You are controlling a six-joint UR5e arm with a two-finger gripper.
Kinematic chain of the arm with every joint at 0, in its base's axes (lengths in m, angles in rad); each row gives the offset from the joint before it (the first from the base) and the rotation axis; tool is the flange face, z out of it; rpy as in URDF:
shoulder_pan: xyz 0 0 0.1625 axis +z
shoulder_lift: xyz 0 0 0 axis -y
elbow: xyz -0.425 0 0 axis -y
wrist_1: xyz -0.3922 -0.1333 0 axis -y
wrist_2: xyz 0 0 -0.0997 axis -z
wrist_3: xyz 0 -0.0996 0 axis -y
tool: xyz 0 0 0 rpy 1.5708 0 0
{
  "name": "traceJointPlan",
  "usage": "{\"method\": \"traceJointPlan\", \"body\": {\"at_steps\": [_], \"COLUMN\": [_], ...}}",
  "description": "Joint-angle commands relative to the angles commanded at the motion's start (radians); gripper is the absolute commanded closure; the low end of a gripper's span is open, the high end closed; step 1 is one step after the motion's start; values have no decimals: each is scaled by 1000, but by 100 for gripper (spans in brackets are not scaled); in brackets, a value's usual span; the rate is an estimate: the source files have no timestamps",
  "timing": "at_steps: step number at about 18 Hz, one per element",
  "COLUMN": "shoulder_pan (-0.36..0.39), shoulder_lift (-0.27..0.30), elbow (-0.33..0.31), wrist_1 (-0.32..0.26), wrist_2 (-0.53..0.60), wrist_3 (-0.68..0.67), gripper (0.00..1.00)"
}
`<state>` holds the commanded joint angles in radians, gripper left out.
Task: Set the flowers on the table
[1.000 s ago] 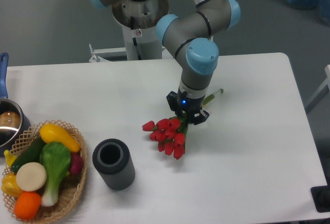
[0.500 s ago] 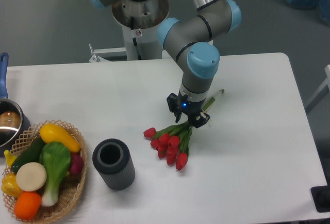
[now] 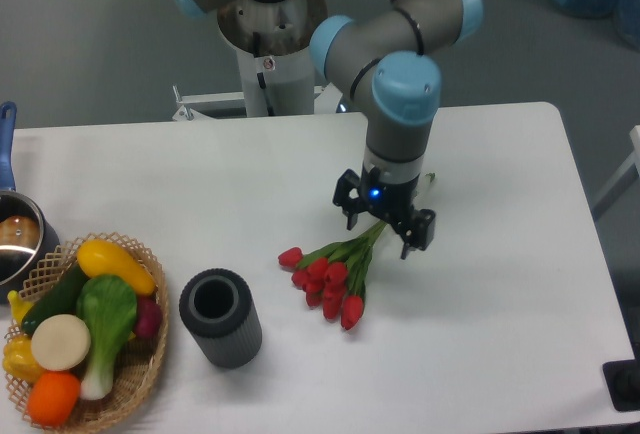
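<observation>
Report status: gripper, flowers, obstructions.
Gripper open, above the stems. Flowers lying flat on the table, released. Dark cylinder and basket off to the side, nothing in the way.

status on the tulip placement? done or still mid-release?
Looks essentially done. The flowers lie flat on the table, blooms toward the dark cylinder. In hand: nothing; the gripper sits over the stems with its fingers spread wide, not clamping them. Left: only lifting the arm away, as far as this view shows.
</observation>
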<state>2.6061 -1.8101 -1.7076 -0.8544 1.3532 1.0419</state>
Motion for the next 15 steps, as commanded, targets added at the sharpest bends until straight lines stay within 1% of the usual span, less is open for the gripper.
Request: {"method": "traceJointPlan", "body": {"at_steps": [1,4,5,11,15], "shoulder_pan": [2,0,2,20,20], "shoulder_lift": [0,3,9,35,38], "elbow": [25,84,91,85,83], "wrist_1": [-2,-3,-3,-5,-5], "wrist_2": [-5,-2,-2,-3,-2], "wrist_3": [-25,-25,-23,6,9], "gripper": [0,0,0,0,0]}}
